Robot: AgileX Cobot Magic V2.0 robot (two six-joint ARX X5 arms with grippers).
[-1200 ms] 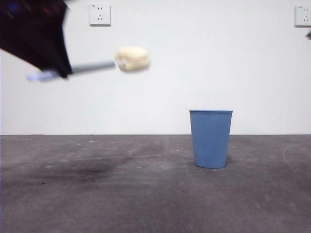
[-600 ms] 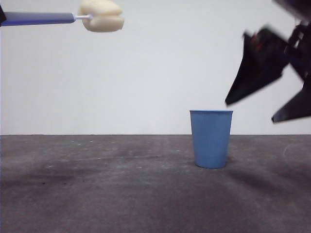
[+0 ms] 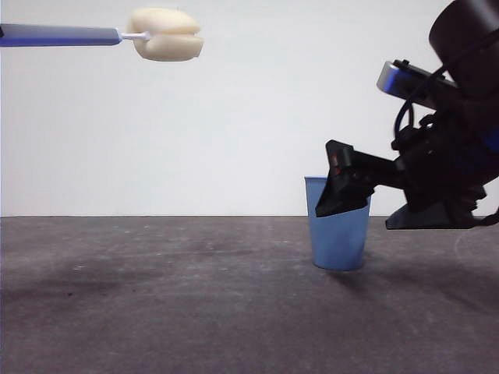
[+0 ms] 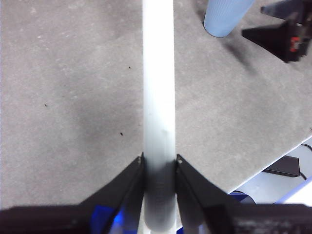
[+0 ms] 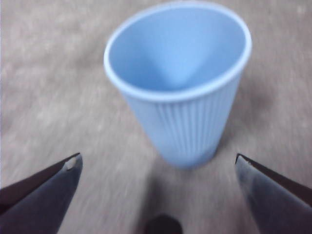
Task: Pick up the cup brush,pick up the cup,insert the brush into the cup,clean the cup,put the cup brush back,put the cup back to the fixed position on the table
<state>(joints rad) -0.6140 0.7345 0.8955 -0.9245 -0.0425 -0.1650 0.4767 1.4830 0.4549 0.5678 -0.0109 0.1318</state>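
The left gripper (image 4: pixel 159 163) has its jaws clamped on the cup brush (image 3: pixel 117 36), held high and level, likely to keep it clear; the cup (image 3: pixel 337 234) stands upright on the surface (image 3: pixel 156 312). The right gripper (image 5: pixel 156 168), jaws wide apart, faces the cup, seemingly lining up to grasp it.

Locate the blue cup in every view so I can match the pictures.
Front view: the cup stands on the table, right of centre, with the right gripper at its rim.
Left wrist view: at the top edge, beyond the brush handle.
Right wrist view: centred, mouth open, between the open jaws.
Shared landmark: the right gripper beside the cup.
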